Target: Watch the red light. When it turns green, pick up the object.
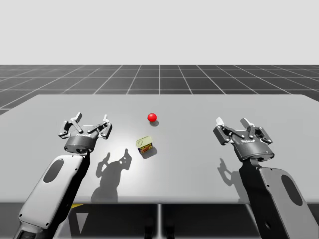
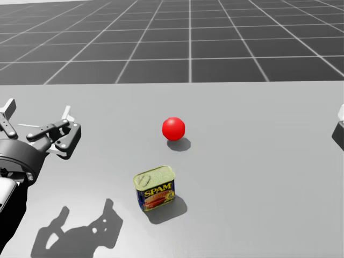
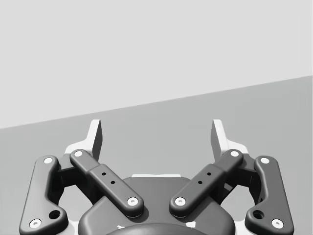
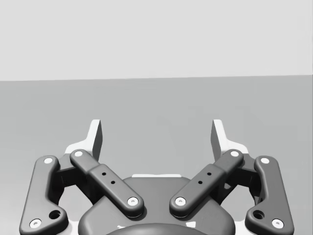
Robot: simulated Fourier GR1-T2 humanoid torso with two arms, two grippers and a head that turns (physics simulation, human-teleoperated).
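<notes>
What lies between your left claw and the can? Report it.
Nothing: in the high view, bare table runs from my left claw to the blue rectangular can. The red light sits beyond the can, not between.

Left forearm [image 1: 47,196]: pale grey shell, dark oval inset. Right forearm [image 1: 266,199]: darker grey, dark oval. Behind the jaws, rounded dark-grey wrist hubs [image 1: 79,144]. Jaws: black link bars [image 3: 108,183], inner pair twin-holed, silver screws [image 3: 132,201] at pivots, whitish fingertips [image 3: 94,139].

Red light [image 2: 173,128] beyond blue rectangular can [image 2: 155,188]; left gripper [image 2: 37,112] apart, fingers [image 2: 65,114] spread.
</notes>
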